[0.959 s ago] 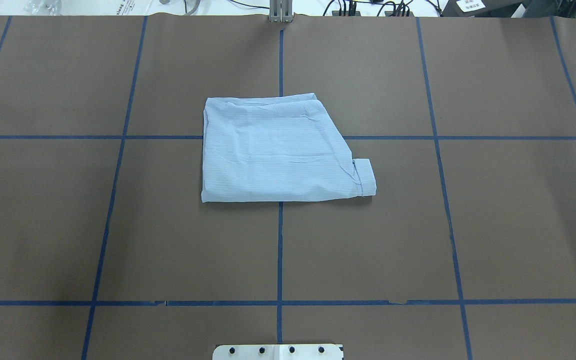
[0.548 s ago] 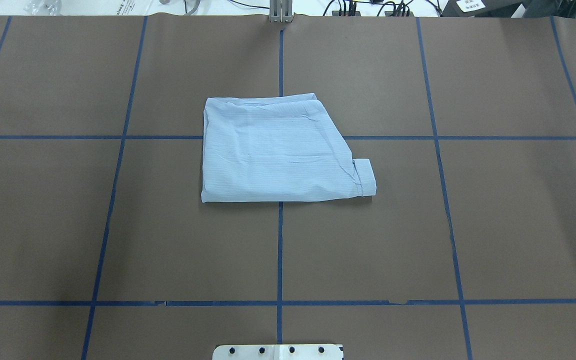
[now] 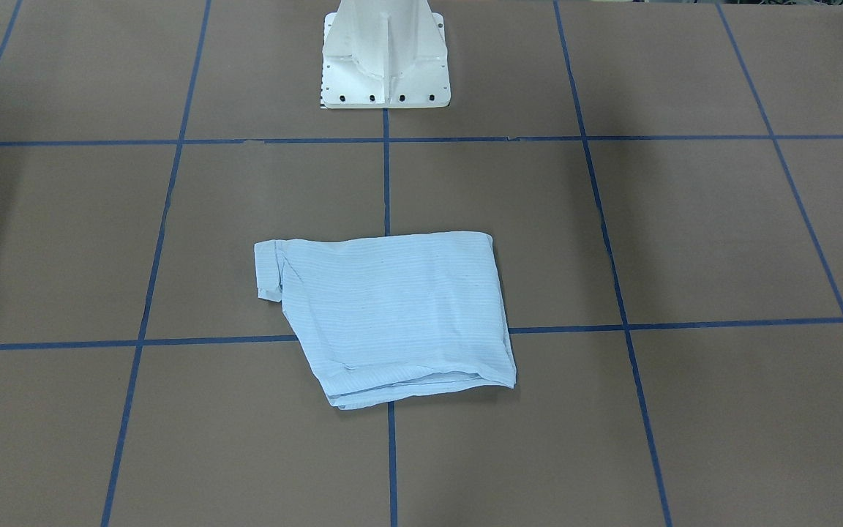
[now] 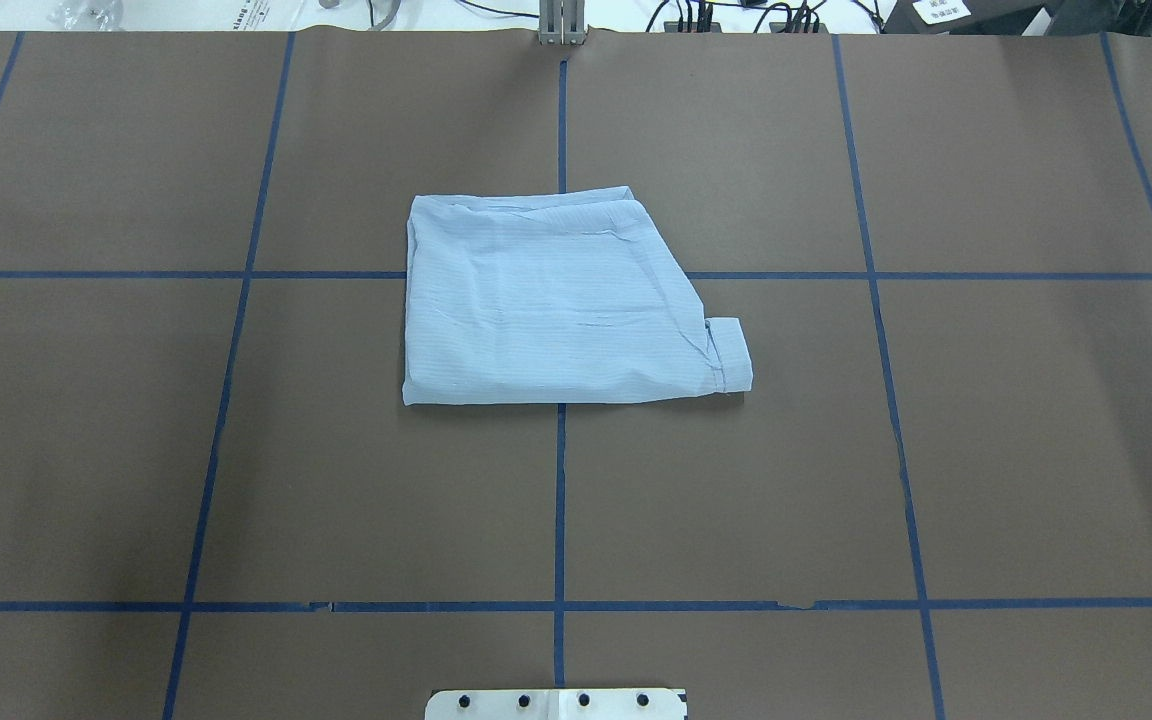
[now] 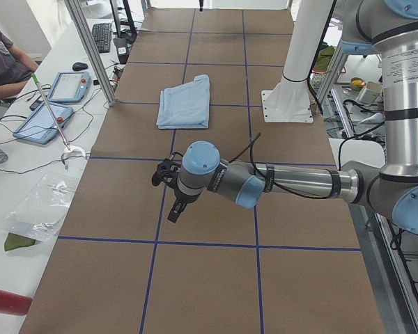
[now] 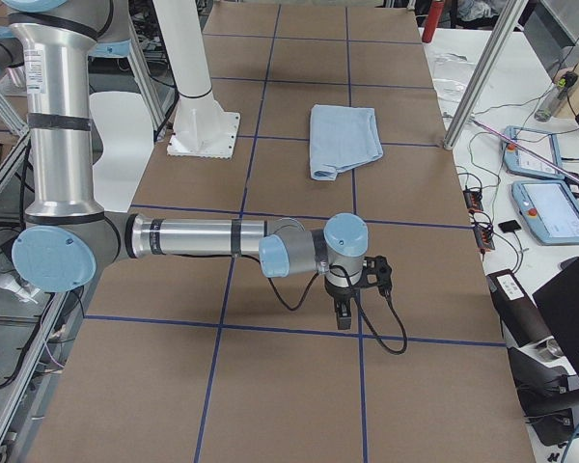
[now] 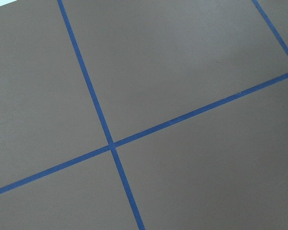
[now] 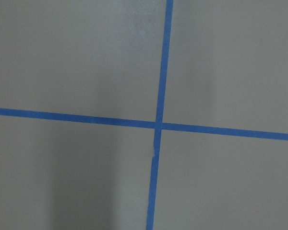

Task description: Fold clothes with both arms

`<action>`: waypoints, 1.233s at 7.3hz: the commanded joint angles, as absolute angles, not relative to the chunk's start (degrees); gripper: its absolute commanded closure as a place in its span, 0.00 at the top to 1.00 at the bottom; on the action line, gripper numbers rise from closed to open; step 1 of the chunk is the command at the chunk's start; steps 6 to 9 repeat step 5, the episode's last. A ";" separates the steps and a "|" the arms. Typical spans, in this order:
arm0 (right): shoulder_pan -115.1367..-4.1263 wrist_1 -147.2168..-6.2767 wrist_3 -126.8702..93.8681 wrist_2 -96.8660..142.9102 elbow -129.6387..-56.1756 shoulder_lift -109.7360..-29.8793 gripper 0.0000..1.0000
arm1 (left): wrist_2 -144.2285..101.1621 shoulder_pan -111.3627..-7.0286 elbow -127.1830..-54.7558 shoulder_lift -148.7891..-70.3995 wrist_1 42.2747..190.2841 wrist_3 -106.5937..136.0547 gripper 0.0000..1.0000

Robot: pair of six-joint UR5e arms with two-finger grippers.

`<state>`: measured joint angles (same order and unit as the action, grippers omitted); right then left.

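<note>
Front view: shirt (image 3: pixel 392 315) folded flat into a rough trapezoid, thin pale-blue striped cloth, cuff (image 3: pixel 268 272) poking out at one corner.
Overhead: matte brown worktop (image 4: pixel 936 450), blue tape grid (image 4: pixel 560 500).
Left side: left tool (image 5: pixel 175 212) hangs over the worktop, shirt well beyond it; can't tell if fingers are apart.
Right side: right tool (image 6: pixel 343 316) likewise, can't tell.
Wrist views: only worktop and tape under each tool.

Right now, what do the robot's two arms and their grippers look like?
The left arm and right arm look alike: round silver and grey tube segments joined by bulky grey joints with light-blue caps. A thin black cable loops loosely beside each forearm near the wrist. The left gripper and right gripper are small, black and boxy, with narrow fingers.
</note>
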<state>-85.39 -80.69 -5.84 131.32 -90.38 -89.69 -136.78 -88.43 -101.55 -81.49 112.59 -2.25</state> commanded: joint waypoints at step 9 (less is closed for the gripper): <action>-85.52 -80.86 -13.62 131.75 -89.30 -88.86 1.00 | -133.94 -88.42 -99.14 -83.76 112.76 3.87 1.00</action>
